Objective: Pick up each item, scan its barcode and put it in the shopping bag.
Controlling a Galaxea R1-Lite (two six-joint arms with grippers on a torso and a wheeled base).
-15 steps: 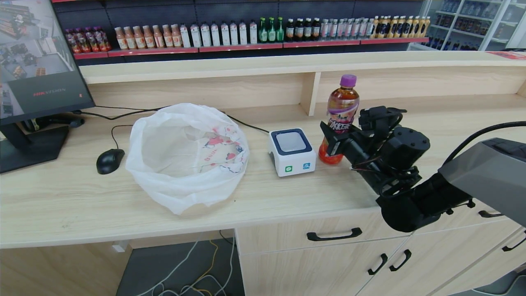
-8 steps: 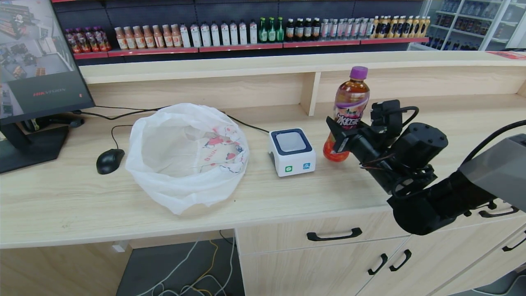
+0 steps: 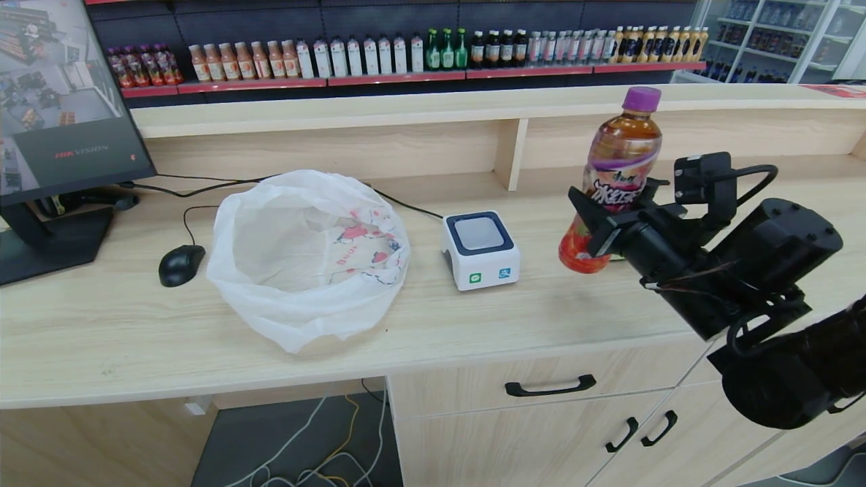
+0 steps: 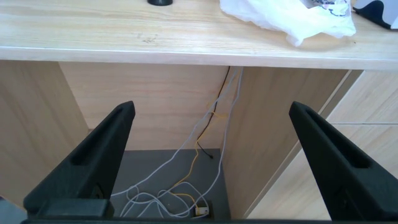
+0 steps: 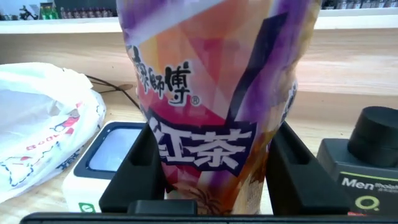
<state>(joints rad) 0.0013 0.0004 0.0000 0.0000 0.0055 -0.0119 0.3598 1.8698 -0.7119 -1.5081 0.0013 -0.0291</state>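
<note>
Currently the bottle [image 3: 612, 182] is held near-upright above the worktop [image 3: 473, 318], right of the scanner [image 3: 480, 249], clamped low by the right gripper [image 3: 602, 233] for scanning; the left gripper [image 4: 211, 109] is parked open.

you have one tea bottle [image 3: 612, 182], one scanner [image 3: 480, 249], one shopping bag [image 3: 308, 257], one mouse [image 3: 181, 264] and one monitor [image 3: 61, 101]. you can count three black drawer handles [image 3: 549, 387] below the counter [image 3: 135, 338]. the shelf bottles [image 3: 406, 53] form one long row, too small to count surely.
</note>
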